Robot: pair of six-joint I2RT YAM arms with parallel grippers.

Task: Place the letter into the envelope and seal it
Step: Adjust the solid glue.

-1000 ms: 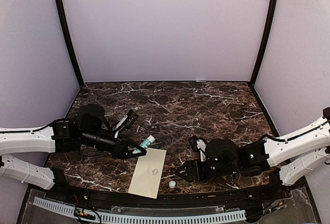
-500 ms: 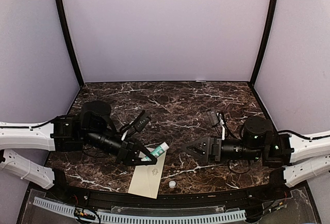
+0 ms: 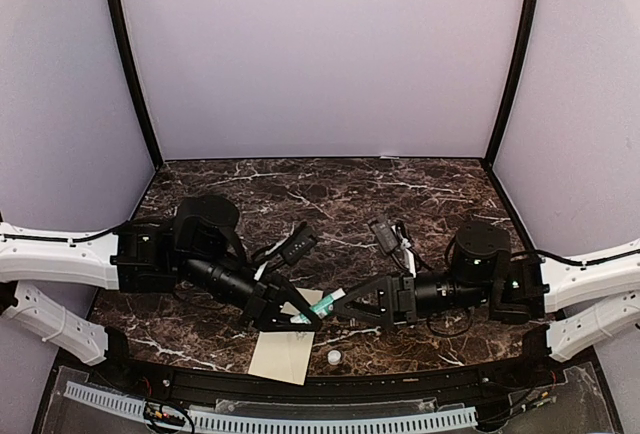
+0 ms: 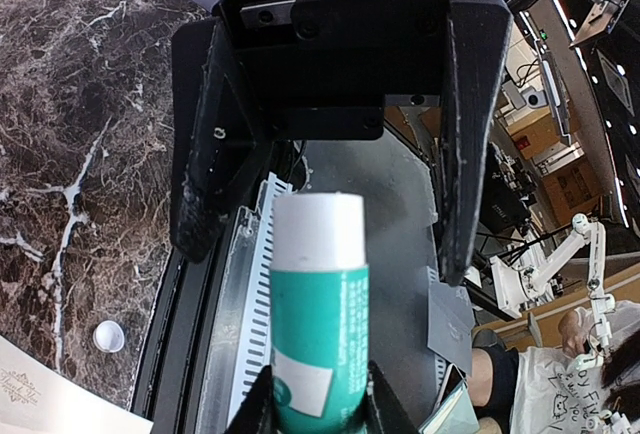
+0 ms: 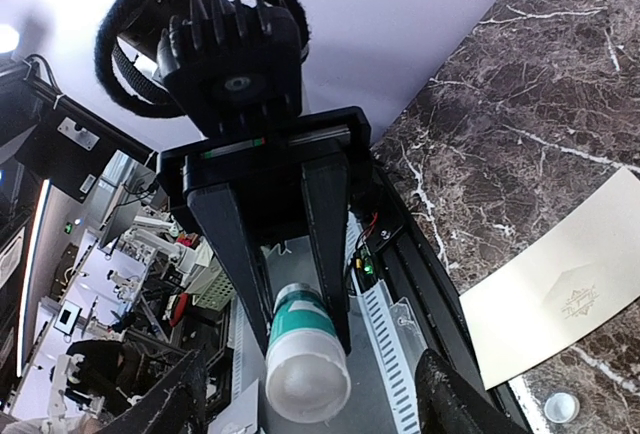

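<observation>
- The marble worktop point(image 3: 330, 194) carried the envelope point(image 3: 283, 359) at its 6 o'clock edge. It lay flat with the emblem up, likely left clear for gluing.
- The left fingers point(image 5: 232, 254), extended from 9 o'clock, were clamped narrowly on a teal glue stick point(image 4: 320, 294), holding it level above the envelope's 12 o'clock end.
- The right fingers point(image 4: 210, 154), extended from 3 o'clock, stood spread wide around the stick's white end without gripping, probably to twist it.
- A small white cap point(image 3: 334, 357) lay at the envelope's 3 o'clock.

Left jaws clamped, right jaws apart.
</observation>
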